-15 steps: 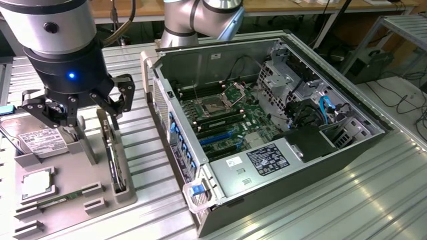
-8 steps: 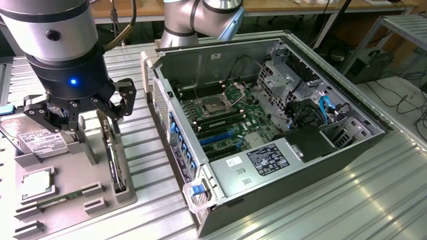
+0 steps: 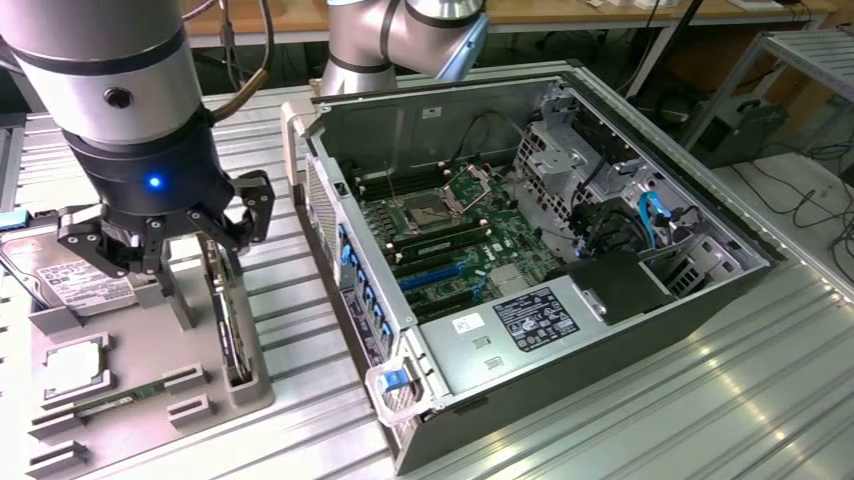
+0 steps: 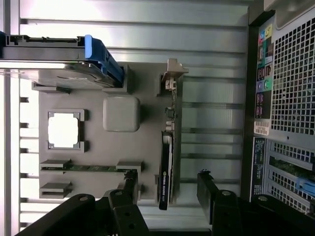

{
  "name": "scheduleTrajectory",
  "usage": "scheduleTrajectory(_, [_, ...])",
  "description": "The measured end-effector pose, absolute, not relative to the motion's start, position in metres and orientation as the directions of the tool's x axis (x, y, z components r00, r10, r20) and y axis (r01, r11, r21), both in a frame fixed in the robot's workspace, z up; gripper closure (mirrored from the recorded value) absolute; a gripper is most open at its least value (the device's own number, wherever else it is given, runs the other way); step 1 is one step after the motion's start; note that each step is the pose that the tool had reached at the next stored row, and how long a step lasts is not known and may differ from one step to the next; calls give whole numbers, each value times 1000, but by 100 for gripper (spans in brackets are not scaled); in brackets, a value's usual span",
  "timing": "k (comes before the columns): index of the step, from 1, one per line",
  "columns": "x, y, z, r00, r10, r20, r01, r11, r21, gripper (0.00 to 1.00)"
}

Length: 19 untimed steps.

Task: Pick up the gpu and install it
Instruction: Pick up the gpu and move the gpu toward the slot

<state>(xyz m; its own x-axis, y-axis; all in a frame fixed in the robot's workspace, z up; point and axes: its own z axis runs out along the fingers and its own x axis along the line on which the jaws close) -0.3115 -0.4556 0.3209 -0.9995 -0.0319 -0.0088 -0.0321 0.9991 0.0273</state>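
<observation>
The gpu [image 3: 231, 335] stands on its long edge in a slot of the grey parts tray [image 3: 134, 340], at the exterior view's left. In the wrist view the gpu [image 4: 166, 167] is seen edge-on, with its silver bracket [image 4: 174, 73] at the far end. My gripper [image 3: 198, 300] hangs just above the card, open. Its two dark fingertips [image 4: 130, 183] stand one on each side of the card's near end without touching it, so the gripper [image 4: 167, 186] straddles the card. Nothing is held.
The open computer case [image 3: 534, 250] lies to the exterior view's right, with its motherboard and blue card slots [image 3: 434, 275] exposed. The tray [image 4: 98, 152] also holds a hard drive [image 4: 54, 59], a processor [image 4: 64, 130] and a memory stick [image 4: 88, 167]. Ribbed metal tabletop [image 3: 694, 400] surrounds everything.
</observation>
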Motion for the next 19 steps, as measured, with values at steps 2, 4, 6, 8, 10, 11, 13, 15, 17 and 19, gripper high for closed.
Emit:
scheduleTrajectory(2, [-311,-456,317,-999,-32,-9,-32,999,27,40])
scheduleTrajectory(4, [-312,-456,314,-999,-32,-9,-32,999,27,40])
scheduleTrajectory(6, [-311,-456,310,-999,-32,-9,-32,999,27,40])
scheduleTrajectory(8, [-311,-456,306,-999,-32,-9,-32,999,27,40])
scheduleTrajectory(10, [-311,-456,303,-999,-32,-9,-32,999,27,40])
scheduleTrajectory(11, [-311,-456,302,-999,-32,-9,-32,999,27,40])
scheduleTrajectory(13, [-311,-456,299,-999,-32,-9,-32,999,27,40])
scheduleTrajectory(15, [-311,-456,295,-999,-32,-9,-33,999,27,40])
scheduleTrajectory(17, [-311,-456,293,-999,-32,-9,-33,999,27,40])
scheduleTrajectory(19, [-311,-456,291,-999,-32,-9,-33,999,27,40])
